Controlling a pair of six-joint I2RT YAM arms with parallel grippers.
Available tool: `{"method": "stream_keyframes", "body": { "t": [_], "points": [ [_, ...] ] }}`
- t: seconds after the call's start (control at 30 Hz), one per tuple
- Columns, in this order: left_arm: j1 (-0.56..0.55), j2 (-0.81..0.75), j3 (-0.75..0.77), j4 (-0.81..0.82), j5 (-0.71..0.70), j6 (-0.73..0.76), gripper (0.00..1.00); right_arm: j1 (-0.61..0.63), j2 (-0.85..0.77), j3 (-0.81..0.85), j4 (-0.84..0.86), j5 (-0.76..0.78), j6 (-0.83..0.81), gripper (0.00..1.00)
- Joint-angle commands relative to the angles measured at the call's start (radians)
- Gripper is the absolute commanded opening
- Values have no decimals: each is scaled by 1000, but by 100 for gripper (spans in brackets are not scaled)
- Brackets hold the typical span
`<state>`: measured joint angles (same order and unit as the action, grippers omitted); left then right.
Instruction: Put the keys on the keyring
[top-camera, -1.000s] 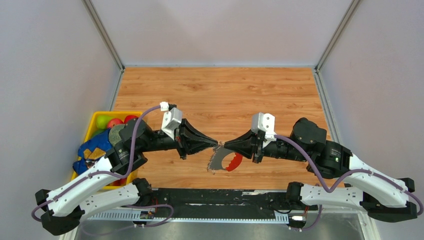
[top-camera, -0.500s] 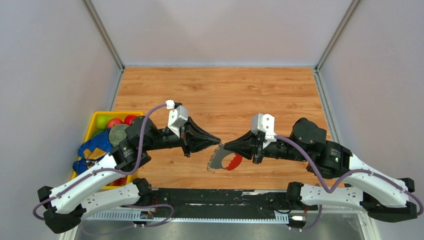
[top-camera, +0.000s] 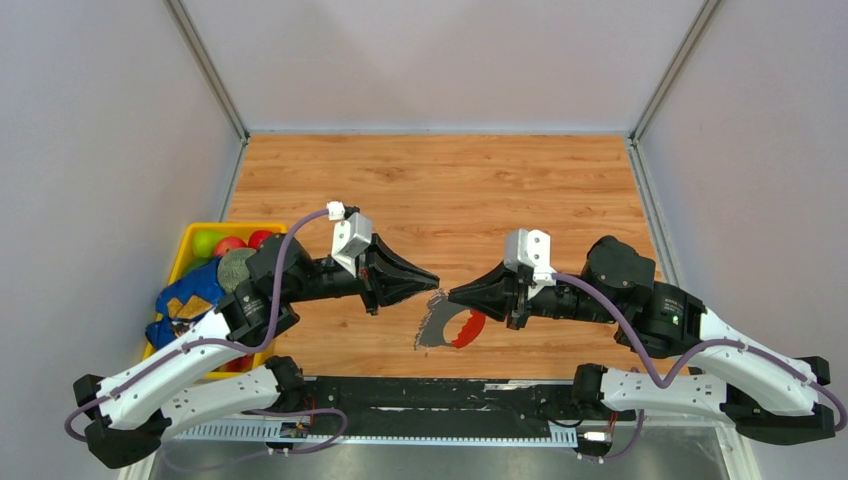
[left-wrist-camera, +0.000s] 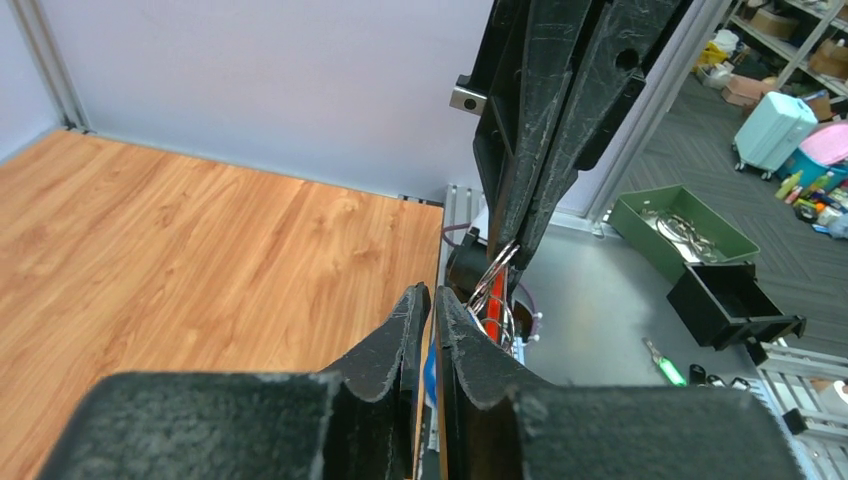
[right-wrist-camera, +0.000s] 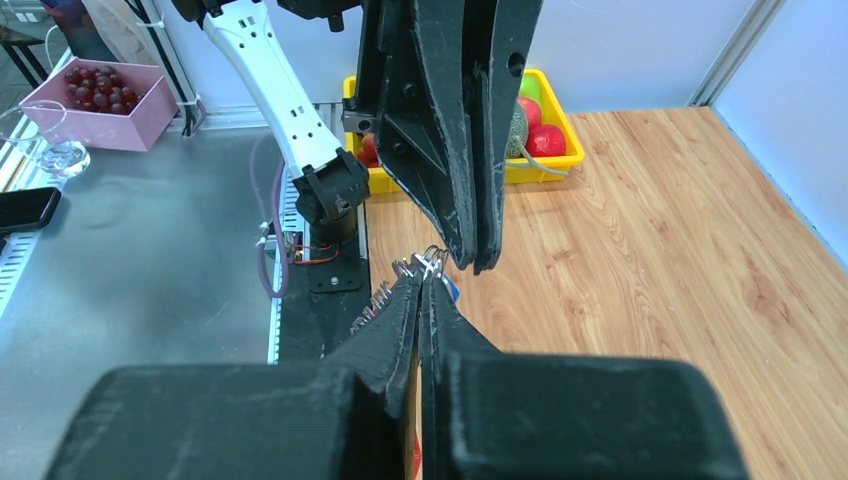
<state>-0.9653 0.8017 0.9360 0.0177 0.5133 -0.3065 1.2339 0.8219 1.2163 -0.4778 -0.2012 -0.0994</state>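
My right gripper (top-camera: 451, 294) is shut on thin silvery wire loops (right-wrist-camera: 428, 265) at its tip. The keyring hangs below it, with its grey jagged piece (top-camera: 434, 326) and red loop (top-camera: 468, 327). The keys' blue tag (right-wrist-camera: 452, 290) shows just beside the right tip and again past my left fingers (left-wrist-camera: 431, 366); the tiny keys themselves are hard to make out. My left gripper (top-camera: 437, 279) has its jaws closed to a thin slit, nothing seen in them. Its tip is a little beyond and left of the right tip, close but apart. The right fingers (left-wrist-camera: 540, 140) come down into the left wrist view.
A yellow bin (top-camera: 190, 240) with red and green fruit stands at the table's left edge, under the left arm, with a blue cloth (top-camera: 185, 296) beside it. Grey walls close the left, far and right sides. The black base rail (top-camera: 430, 395) runs along the near edge.
One second ago the two tips met at the keyring's top. The left gripper has moved sideways and down a little. The right gripper still holds the hanging keyring.
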Motion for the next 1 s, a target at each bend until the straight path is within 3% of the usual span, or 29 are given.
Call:
{"method": "stream_keyframes", "body": {
  "t": [0.0,0.17,0.37,0.97],
  "points": [
    [4,-37,37,-11,-33,30,23,4,-11,21,14,-22,-12,0],
    [3,-63,31,9,-32,40,41,4,-7,27,12,-31,-11,0],
    [3,-80,1,76,40,36,51,4,13,50,12,-75,8,0],
    [3,-120,-60,217,181,-11,52,4,74,134,43,-235,53,0]
  ]
}}
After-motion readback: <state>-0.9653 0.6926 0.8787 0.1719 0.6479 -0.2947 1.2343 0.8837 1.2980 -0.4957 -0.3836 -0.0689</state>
